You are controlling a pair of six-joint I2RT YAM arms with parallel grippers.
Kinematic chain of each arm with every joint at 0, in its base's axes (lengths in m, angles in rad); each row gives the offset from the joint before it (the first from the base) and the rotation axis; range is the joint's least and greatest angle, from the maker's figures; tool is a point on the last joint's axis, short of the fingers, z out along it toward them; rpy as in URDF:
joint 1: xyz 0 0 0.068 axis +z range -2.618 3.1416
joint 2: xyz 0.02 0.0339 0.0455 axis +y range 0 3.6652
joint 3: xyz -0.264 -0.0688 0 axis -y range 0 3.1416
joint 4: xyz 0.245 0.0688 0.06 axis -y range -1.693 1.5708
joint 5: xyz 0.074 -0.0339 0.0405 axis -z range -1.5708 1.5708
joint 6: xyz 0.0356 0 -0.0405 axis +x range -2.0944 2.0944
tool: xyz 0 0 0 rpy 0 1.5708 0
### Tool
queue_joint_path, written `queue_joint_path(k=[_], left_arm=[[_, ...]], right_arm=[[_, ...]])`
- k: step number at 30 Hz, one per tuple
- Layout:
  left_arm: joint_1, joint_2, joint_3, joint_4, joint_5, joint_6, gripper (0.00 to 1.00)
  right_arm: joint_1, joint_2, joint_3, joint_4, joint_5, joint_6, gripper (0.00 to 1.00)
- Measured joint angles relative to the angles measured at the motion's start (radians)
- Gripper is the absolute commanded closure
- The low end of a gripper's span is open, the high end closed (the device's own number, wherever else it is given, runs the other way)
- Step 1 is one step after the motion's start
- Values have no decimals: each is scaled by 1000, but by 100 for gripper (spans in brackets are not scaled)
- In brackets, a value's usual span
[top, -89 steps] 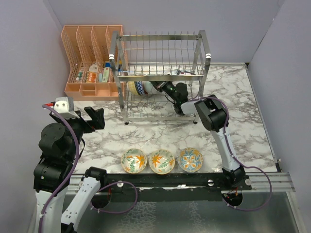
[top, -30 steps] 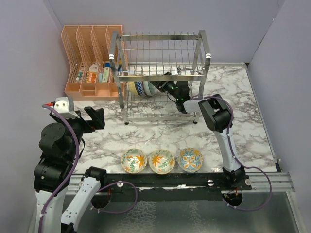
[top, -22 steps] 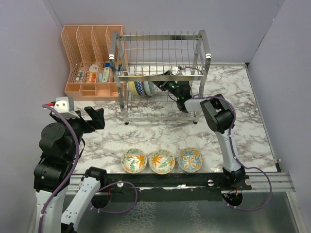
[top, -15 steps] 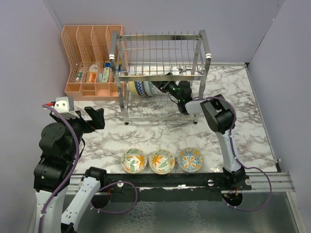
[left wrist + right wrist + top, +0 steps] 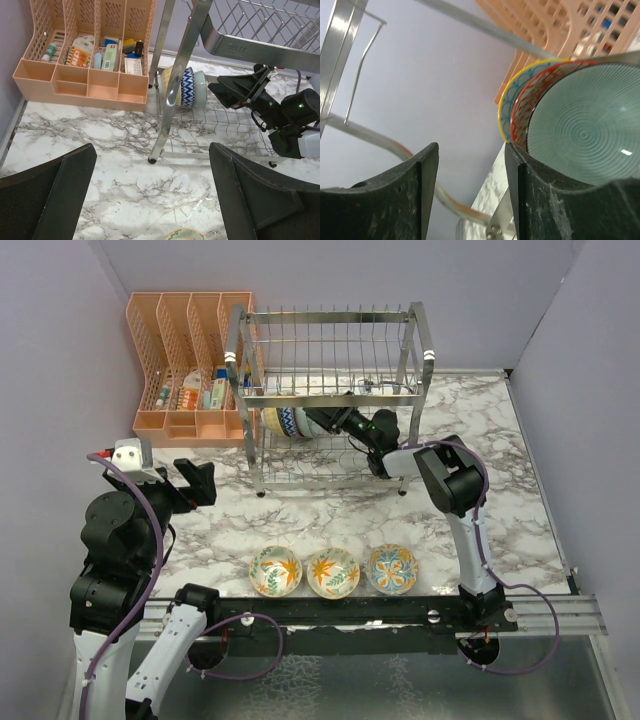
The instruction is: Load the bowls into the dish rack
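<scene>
Finds right tool (image 5: 318, 420) reaching into lower tier of dish rack (image 5: 330, 315), upper centre of frame, fingers apart and clamped on nothing. Notes three bowls standing on edge just left of it: teal bowl (image 5: 585, 125) nearest, red-patterned bowl (image 5: 520, 107) nested behind, yellow-rimmed bowl (image 5: 186, 86) outermost. Judges edge-on stacking deliberate, with wire slots propping rims and saving room. Records three floral bowls (image 5: 332, 572) flat in a row on surface (image 5: 520, 490), bottom centre, awaiting loading; task about half complete. Finds left tool (image 5: 150, 200) held wide apart over surface at left, empty, presumably clear of working arm's path.
</scene>
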Motion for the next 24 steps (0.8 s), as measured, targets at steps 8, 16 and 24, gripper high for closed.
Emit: queue_joint_path(k=[8, 16, 24], left_arm=[[0, -3, 11, -10, -1, -10, 1], [0, -18, 42, -20, -2, -10, 1], [0, -34, 46, -32, -2, -14, 1]], right_arm=[[0, -11, -3, -21, -264, 79, 45], [0, -170, -90, -165, -476, 41, 45], [-3, -267, -114, -310, -611, -55, 45]])
